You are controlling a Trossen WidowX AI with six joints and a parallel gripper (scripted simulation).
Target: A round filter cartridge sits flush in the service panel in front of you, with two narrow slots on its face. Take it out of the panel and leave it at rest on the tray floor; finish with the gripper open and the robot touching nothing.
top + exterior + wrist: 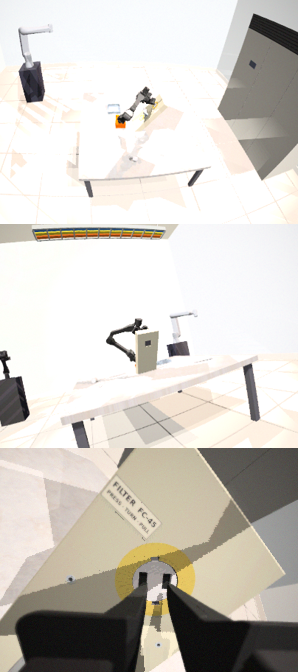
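Observation:
The beige service panel (pixel 200 513) (pixel 156 111) (pixel 147 358) stands upright on the table. Its round grey filter cartridge (pixel 155 567) sits flush inside a yellow ring (pixel 129 575), below a label (pixel 131 508) reading "FILTER FC-45, PRESS · TURN · PULL". My gripper (pixel 156 588) (pixel 151 102) (pixel 142 329) is at the cartridge face, its fingers a narrow gap apart. The two fingertips meet the two dark slots on the face; I cannot tell how deep they reach. Nothing is clamped between the fingers. The shallow bluish tray (pixel 113 107) (pixel 164 362) lies flat on the table behind the arm's base.
The arm's orange base (pixel 120 123) stands mid-table. A small white object (pixel 134 158) (pixel 94 380) lies near the table's front. A second arm on a black pedestal (pixel 32 82) stands off the table, and a large grey cabinet (pixel 258 96) stands to the right.

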